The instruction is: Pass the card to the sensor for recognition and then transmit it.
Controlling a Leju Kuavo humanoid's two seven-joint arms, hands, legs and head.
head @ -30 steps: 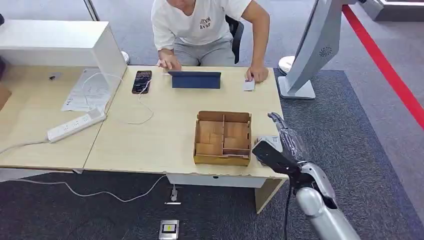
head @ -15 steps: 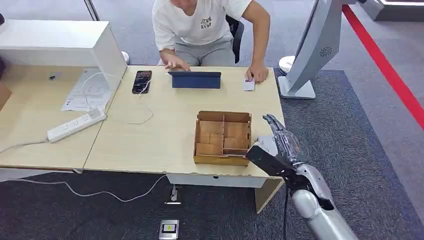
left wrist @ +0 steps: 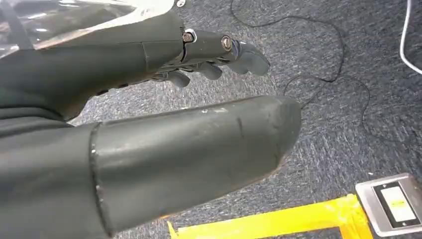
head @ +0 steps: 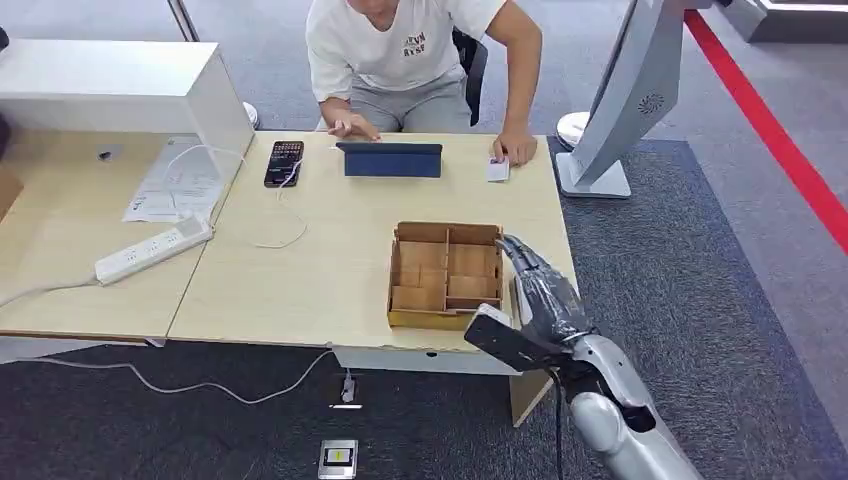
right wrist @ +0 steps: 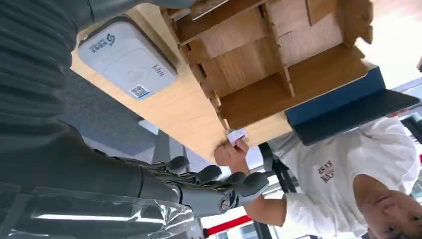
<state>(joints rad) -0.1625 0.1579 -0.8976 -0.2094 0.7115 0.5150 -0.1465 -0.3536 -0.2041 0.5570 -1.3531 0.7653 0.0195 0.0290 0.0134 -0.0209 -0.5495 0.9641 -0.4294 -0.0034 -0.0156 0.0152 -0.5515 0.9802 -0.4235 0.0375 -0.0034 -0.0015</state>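
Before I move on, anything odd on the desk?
Nothing spilled or damaged. The card lies at the desk's far edge under a person's hand, and the right hand holds nothing.

I see my silver, rounded right forearm (head: 620,420) ending in a dark grey robot hand (head: 535,305) under clear plastic wrap, silver screws on its dark fingers (right wrist: 219,181).

Below me spreads a dark grey carpet floor (head: 700,260), crossed at its right side by a red stripe (head: 770,125). Two light wooden desks (head: 330,250) stand edge to edge. A white box-shaped cabinet (head: 120,85) sits at the left desk's far edge. Past the right desk's far right corner stands a slanted white kiosk stand (head: 625,100).
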